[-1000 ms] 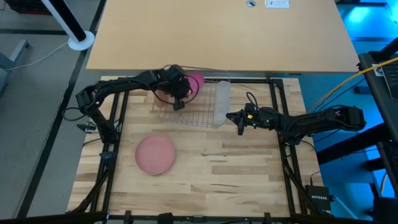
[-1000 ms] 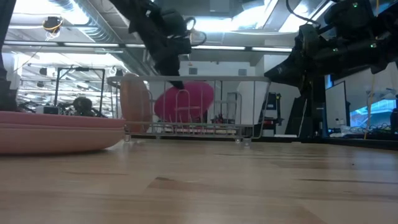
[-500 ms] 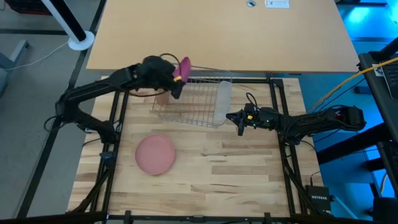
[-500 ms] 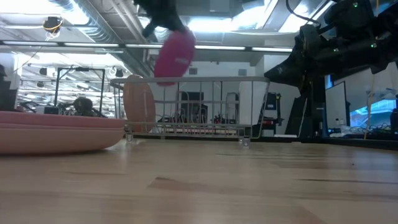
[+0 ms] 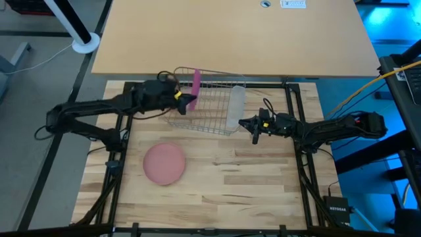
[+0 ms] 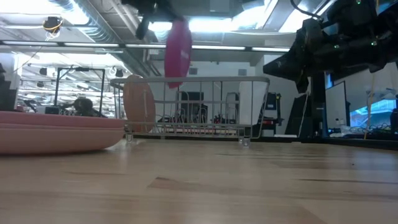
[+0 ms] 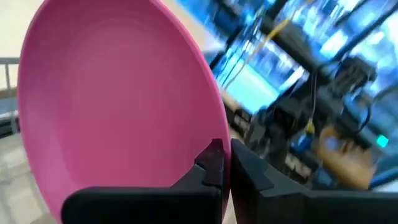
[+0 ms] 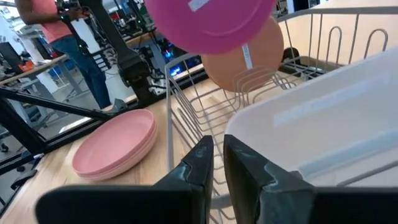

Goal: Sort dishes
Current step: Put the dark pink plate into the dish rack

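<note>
My left gripper [image 5: 185,100] [image 7: 227,165] is shut on the bright magenta plate [image 5: 196,81] [image 6: 177,48], which stands edge-on in the air above the wire rack [image 5: 205,105] [image 6: 199,106]. The tan-orange plate [image 6: 138,103] [image 8: 244,59] stands on its edge at the rack's left end. The pale pink plate [image 5: 164,163] [image 6: 59,130] lies flat on the table, near and to the left of the rack. My right gripper [image 5: 254,129] [image 8: 217,163] hovers slightly open by the rack's right side, next to the translucent cup [image 5: 234,107] [image 8: 323,118]. My left gripper pinches the magenta plate's rim [image 7: 202,146], one finger on each face. The fingers come about level from the table's left. The plate is lifted clear of the rack and stands nearly upright, most of it below the fingers.
The wire rack sits at the table's far middle with the cup lying along its right end. A large tan board [image 5: 230,36] lies beyond the table's far edge. Bare wood [image 5: 250,178] spreads over the near right half. A person [image 8: 59,25] stands in the room behind.
My left gripper has risen and drawn back toward the table's left, taking the magenta plate with it. The plate was leaning inside the rack. It now hangs above the rack's top wires, turned edge-on and upright. The right arm has kept still.
</note>
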`<move>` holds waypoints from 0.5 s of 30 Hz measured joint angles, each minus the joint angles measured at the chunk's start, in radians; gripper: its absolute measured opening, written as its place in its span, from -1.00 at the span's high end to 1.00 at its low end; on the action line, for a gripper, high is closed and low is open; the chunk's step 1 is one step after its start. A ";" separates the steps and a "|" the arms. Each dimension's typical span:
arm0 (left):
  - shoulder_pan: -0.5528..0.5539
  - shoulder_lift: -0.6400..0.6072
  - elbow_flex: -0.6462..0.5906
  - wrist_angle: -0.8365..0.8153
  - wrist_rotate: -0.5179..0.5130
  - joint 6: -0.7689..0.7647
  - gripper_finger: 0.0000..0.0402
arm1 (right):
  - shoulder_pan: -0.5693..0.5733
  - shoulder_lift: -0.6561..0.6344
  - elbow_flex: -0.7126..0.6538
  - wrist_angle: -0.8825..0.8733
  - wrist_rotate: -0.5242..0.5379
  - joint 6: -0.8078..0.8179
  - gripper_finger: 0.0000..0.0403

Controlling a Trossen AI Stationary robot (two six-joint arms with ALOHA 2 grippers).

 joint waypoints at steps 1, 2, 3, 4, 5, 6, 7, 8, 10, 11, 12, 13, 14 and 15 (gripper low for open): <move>0.010 -0.015 -0.054 0.073 0.004 -0.009 1.00 | 0.000 0.000 0.000 0.002 -0.007 0.000 0.78; 0.023 -0.032 -0.104 0.136 0.008 -0.025 1.00 | 0.000 0.000 0.000 0.002 -0.019 0.000 0.78; 0.040 -0.053 -0.156 0.200 0.017 -0.039 1.00 | 0.000 0.000 0.000 0.002 -0.030 0.000 0.78; 0.059 -0.073 -0.203 0.259 0.029 -0.057 1.00 | 0.000 0.000 0.000 0.002 -0.036 0.000 0.78; 0.080 -0.093 -0.249 0.318 0.042 -0.081 1.00 | 0.000 0.000 0.000 0.003 -0.043 0.000 0.78; 0.100 -0.113 -0.295 0.369 0.058 -0.110 1.00 | 0.000 0.000 0.000 0.004 -0.050 0.000 0.78; 0.120 -0.128 -0.340 0.412 0.076 -0.141 1.00 | 0.000 0.000 0.000 0.004 -0.052 0.000 0.78; 0.140 -0.139 -0.383 0.452 0.091 -0.175 1.00 | 0.000 0.000 0.000 0.004 -0.051 0.000 0.78; 0.169 -0.146 -0.461 0.539 0.107 -0.228 1.00 | 0.000 0.000 0.000 0.005 -0.046 0.000 0.78; 0.182 -0.147 -0.492 0.578 0.112 -0.244 1.00 | 0.000 0.000 0.000 0.005 -0.043 0.000 0.78; 0.194 -0.147 -0.521 0.614 0.114 -0.258 1.00 | 0.000 0.000 0.000 0.006 -0.043 0.000 0.78; 0.207 -0.148 -0.544 0.638 0.117 -0.270 1.00 | 0.000 0.000 0.000 0.006 -0.043 0.000 0.78; 0.219 -0.148 -0.567 0.665 0.122 -0.285 1.00 | -0.001 0.000 0.000 0.005 -0.043 0.000 0.78; 0.230 -0.148 -0.585 0.689 0.135 -0.300 1.00 | 0.000 0.000 0.000 0.005 -0.043 0.000 0.78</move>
